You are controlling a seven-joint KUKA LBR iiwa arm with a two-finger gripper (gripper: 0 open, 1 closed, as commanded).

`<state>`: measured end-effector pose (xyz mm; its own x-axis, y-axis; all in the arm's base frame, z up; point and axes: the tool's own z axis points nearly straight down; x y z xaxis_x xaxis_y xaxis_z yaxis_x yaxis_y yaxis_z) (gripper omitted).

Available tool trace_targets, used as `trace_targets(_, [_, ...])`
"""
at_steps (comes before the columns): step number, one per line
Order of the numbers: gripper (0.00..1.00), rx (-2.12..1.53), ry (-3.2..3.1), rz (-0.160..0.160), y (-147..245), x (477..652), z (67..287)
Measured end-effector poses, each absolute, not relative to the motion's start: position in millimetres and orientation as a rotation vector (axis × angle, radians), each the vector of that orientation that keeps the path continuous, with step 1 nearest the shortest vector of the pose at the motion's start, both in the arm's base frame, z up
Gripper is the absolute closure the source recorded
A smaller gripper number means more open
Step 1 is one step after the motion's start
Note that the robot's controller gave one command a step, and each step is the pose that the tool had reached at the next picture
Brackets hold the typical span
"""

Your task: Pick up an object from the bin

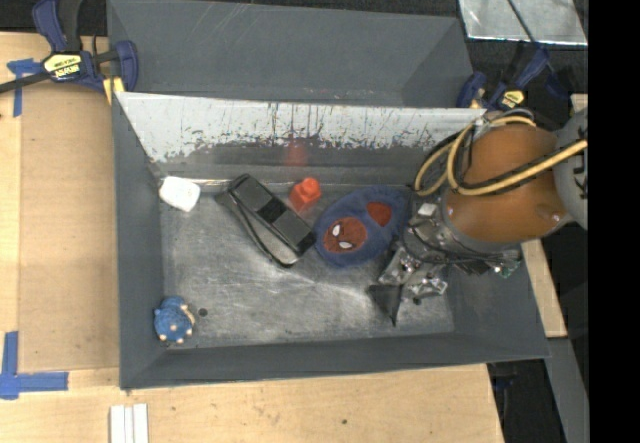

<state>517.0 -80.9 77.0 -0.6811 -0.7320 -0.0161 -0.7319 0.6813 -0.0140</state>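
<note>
My gripper (405, 289) hangs low over the bin floor near the right wall, just right of and below a blue round soft thing with a red spider-mask face (350, 232). The two look close but apart. A small orange piece (306, 193) sits behind the blue thing to its left. A black oblong device (268, 219) lies slanted on the floor, its lower end next to the blue thing.
A white lump (180, 194) rests in the back left corner. A small blue figure (173, 321) sits in the front left corner. Bare floor lies between them and in front of the black device. The arm's orange cover and cables overhang the right wall.
</note>
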Motion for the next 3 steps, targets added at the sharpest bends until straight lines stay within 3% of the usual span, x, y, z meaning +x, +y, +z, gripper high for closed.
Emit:
trace_targets(2, [1.0,-1.247,2.878,-0.003,-81,520.8,84])
trace_targets(3, [1.0,-1.243,2.879,-0.005,-81,522.5,118])
